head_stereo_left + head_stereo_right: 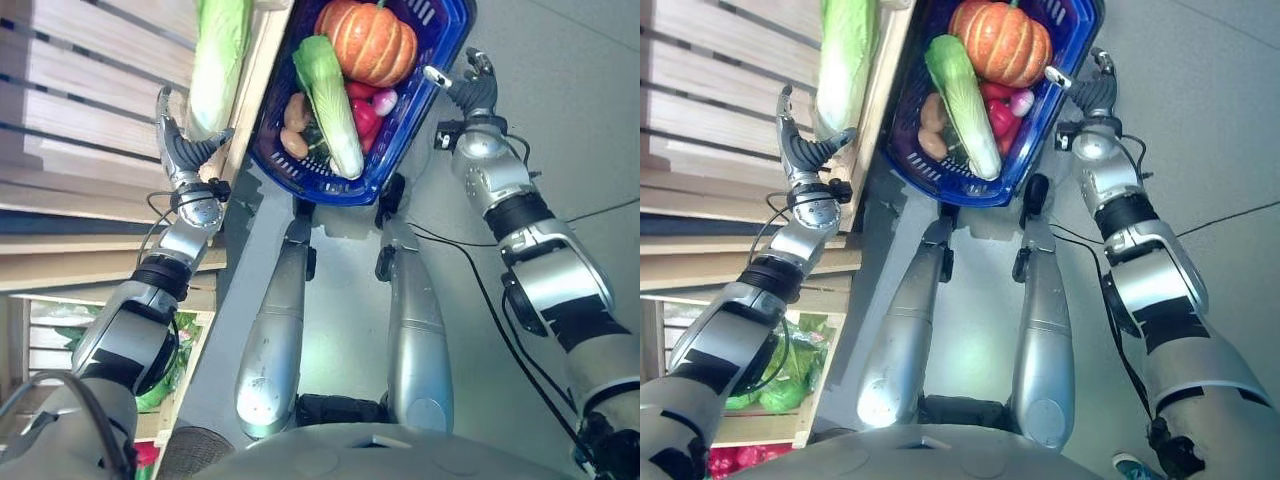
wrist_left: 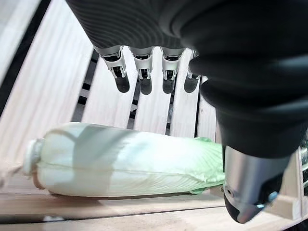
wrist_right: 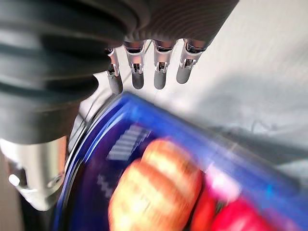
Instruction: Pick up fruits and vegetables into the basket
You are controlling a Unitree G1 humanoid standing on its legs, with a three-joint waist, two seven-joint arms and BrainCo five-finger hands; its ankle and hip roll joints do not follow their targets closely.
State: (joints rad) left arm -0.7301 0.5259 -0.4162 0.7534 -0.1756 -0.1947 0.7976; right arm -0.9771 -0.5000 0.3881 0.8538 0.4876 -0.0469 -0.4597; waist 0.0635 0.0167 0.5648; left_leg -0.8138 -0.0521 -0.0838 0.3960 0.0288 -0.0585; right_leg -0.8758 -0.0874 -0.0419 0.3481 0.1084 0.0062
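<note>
Floor: you have grey floor (image 1: 560, 90) across the right and middle of the eye views.
Slatted shelf: pale wooden slats (image 1: 80, 110) take up the upper left of the frame, with a lower wooden crate (image 1: 790, 385) at lower left holding green leafy produce.
Basket: your blue plastic basket (image 1: 300, 175) sits at top centre, just beside the shelf's edge.
Basket contents: an orange pumpkin (image 1: 368, 42) lies at the far end, a napa cabbage (image 1: 330, 100) runs lengthwise through the middle, brownish potatoes (image 1: 295, 125) lie on its left, and red and pink produce (image 1: 368, 110) on its right (too small for you to tell what each piece is).
Loose cabbage: a second napa cabbage (image 1: 218, 60) lies on the slats at upper left, outside the basket; in the left wrist view it stretches on its side (image 2: 125, 161) across the boards.
Left hand: your left hand (image 1: 178, 145) is at the near end of that cabbage, fingers (image 2: 144, 79) straight and spread from the thumb, holding nothing; you cannot tell from these views whether it touches the cabbage.
Right hand: your right hand (image 1: 470, 85) is at the basket's right rim, upper right of the frame; its fingers (image 3: 161, 72) reach straight past the blue rim (image 3: 192, 134), not curled round it.
</note>
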